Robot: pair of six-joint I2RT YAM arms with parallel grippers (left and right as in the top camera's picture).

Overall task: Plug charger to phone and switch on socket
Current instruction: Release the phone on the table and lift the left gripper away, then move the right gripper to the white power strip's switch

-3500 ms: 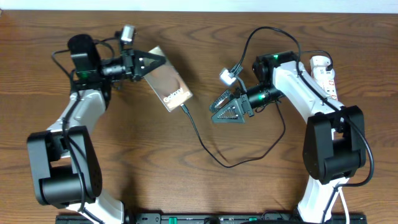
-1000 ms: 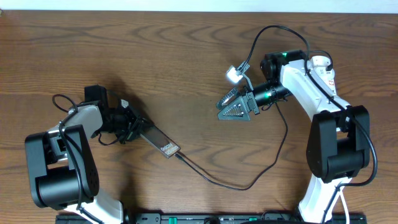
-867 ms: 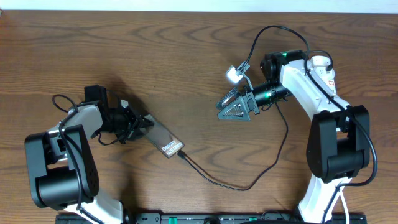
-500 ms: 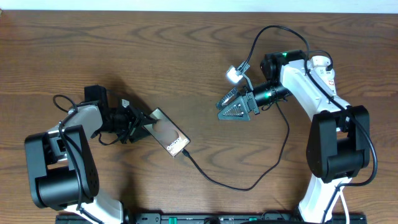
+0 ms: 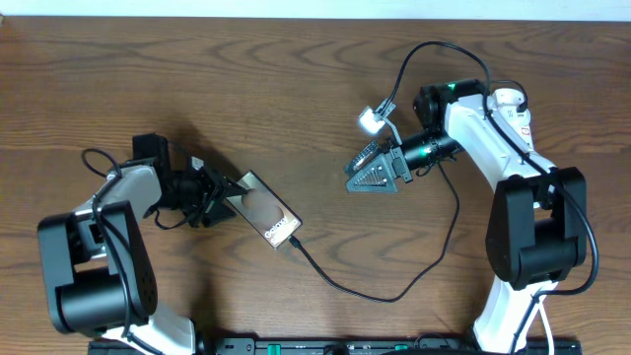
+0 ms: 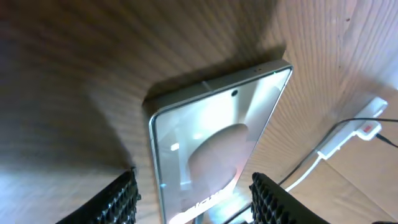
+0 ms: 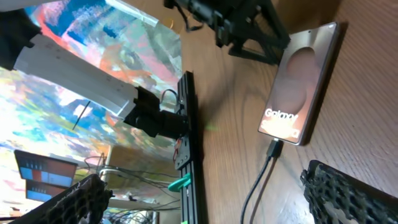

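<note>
Table: brown wood, grain running side to side, evenly lit, with a pale strip bordering its edge at 12 o'clock. A black rail lines the edge at 6 o'clock. In the right wrist view, a multicoloured backdrop fills the 10 o'clock area beyond the table.

Left pincer agape; right pincer likewise agape.

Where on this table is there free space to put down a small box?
The widest bare wood of the table lies along the far edge, beyond the phone and the right gripper. It is crowded in the near middle, where the charger loops, and at the right, where an arm covers the socket.
</note>
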